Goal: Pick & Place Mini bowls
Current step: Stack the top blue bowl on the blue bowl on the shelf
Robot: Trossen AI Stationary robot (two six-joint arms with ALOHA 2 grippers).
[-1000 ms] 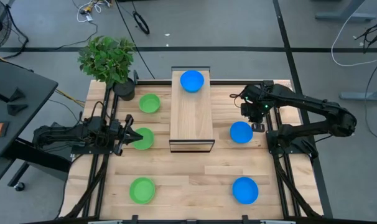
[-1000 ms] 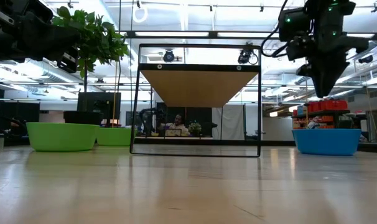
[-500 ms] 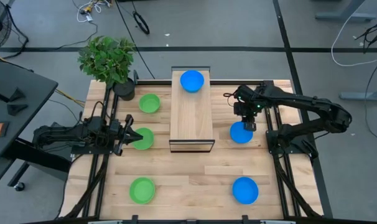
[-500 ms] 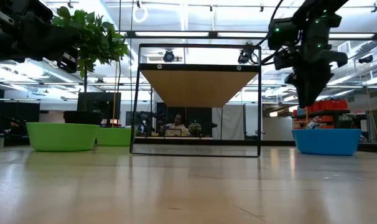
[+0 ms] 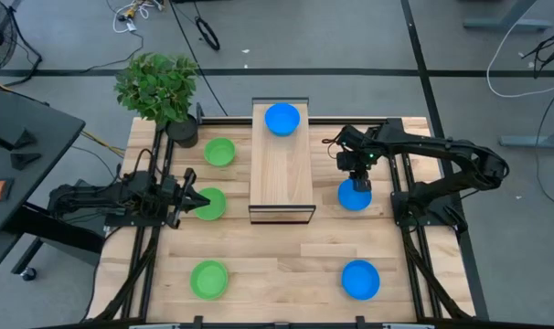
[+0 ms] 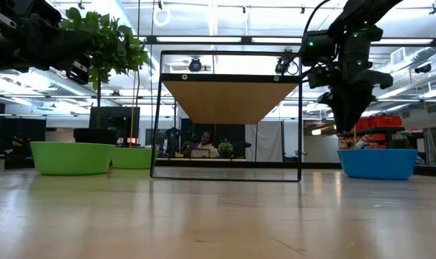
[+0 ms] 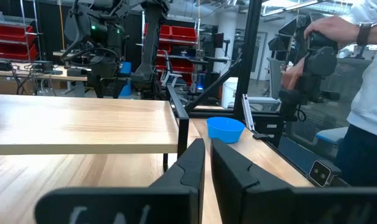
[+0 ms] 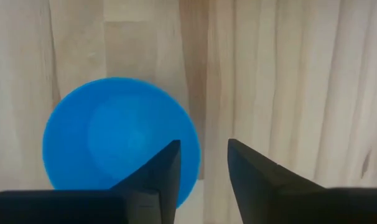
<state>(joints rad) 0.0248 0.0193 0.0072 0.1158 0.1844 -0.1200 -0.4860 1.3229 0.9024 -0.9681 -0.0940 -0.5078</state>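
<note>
**Six bowls on the table, right gripper parted above a blue one**

Six mini bowls are spread about the table. Three green ones lie on the left side: one near the plant, one below the left gripper's tips, one toward the front. One blue bowl sits on the far end of the raised wooden shelf; another lies at the front right.

The right gripper points down over the third blue bowl, which lies on the table just right of the shelf. In the right wrist view its two fingers stand a modest way apart, with nothing between them; one fingertip is over the bowl's rim, the other over bare wood beside it. The low view shows the gripper above that bowl, not touching it.

The left gripper is raised and level. In the left wrist view its fingers are nearly together, a thin gap between them, gripping nothing; they are well above the green bowl, not touching it. A person stands beyond the table.
</note>
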